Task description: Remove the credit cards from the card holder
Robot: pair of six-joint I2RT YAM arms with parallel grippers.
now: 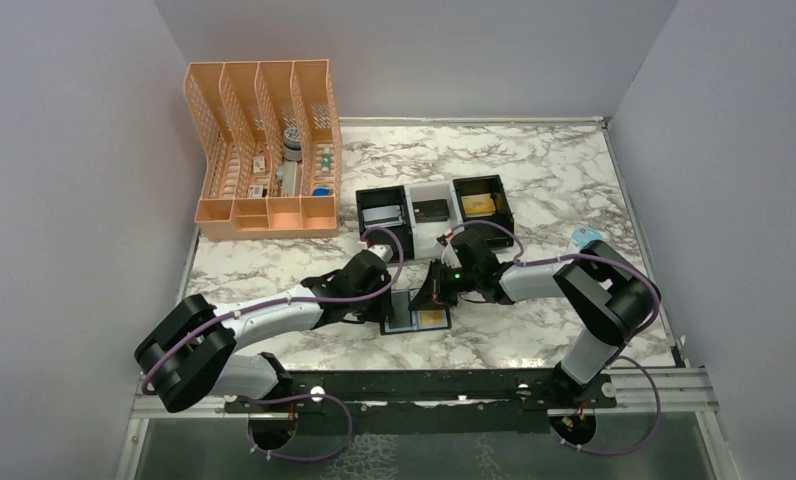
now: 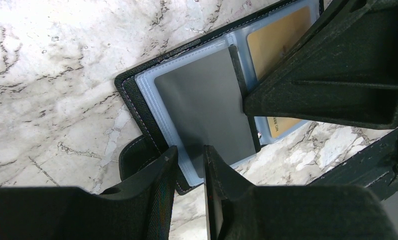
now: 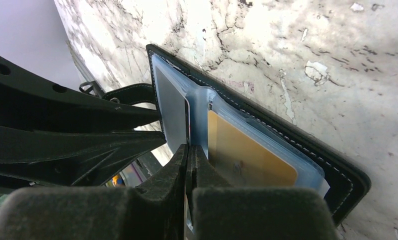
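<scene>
The card holder (image 1: pixel 398 327) lies open on the marble table, black with a blue-grey lining (image 2: pixel 143 82). A dark grey card (image 2: pixel 207 105) sits in its left half and a gold card (image 2: pixel 277 40) in its right half. My right gripper (image 3: pixel 188 150) is shut on the inner edge of the dark grey card (image 3: pixel 171 115), beside the gold card (image 3: pixel 242 155). My left gripper (image 2: pixel 191 165) is narrowly open, its tips over the holder's near edge by the snap tab (image 2: pixel 132 157). In the top view the two grippers (image 1: pixel 386 303) (image 1: pixel 440 292) meet over the holder.
A peach desk organiser (image 1: pixel 264 150) stands at the back left. A row of square trays sits behind the holder: black (image 1: pixel 383 210), white (image 1: pixel 430 208) and black holding something gold (image 1: pixel 484 200). A small light-blue object (image 1: pixel 586 236) lies at the right.
</scene>
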